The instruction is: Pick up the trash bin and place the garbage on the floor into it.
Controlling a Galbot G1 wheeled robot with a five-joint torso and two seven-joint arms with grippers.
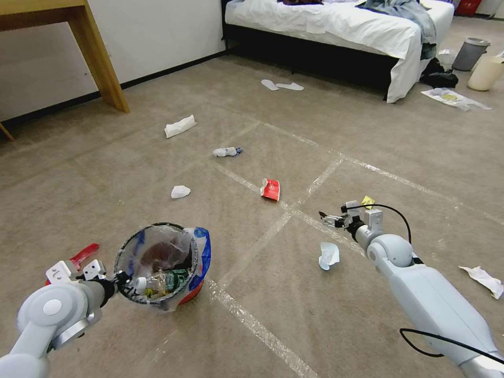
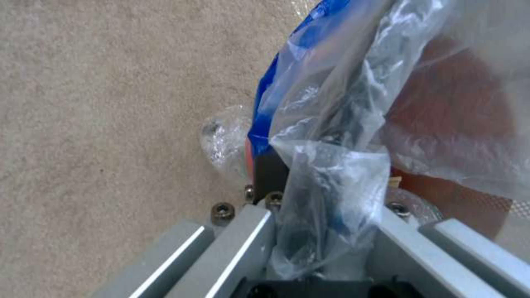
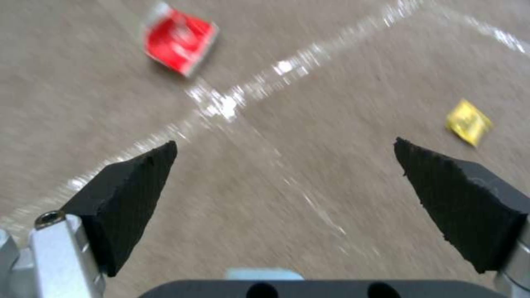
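The trash bin (image 1: 157, 262) has a red base, a dark rim and a clear, blue-edged bag, with a bottle and other litter inside. It is tilted at the lower left, and my left gripper (image 1: 118, 281) is shut on its near rim. Up close the left gripper (image 2: 309, 198) pinches rim and bag (image 2: 331, 124) together. My right gripper (image 1: 325, 218) hovers open over the carpet, its pads (image 3: 132, 198) wide apart with nothing between them. Garbage lies around it: a red wrapper (image 1: 270, 189) (image 3: 179, 39), a yellow scrap (image 1: 367, 200) (image 3: 468, 122) and a white tissue (image 1: 329, 255).
More litter lies on the carpet: tissues (image 1: 180, 191) (image 1: 180, 126) (image 1: 483, 278), a grey-white wad (image 1: 226, 152), a red piece (image 1: 84, 254). A bed (image 1: 341, 26) stands at the back, a wooden table leg (image 1: 100, 58) at far left. A grey bin (image 1: 470, 52) and cream bucket (image 1: 485, 71) are far right.
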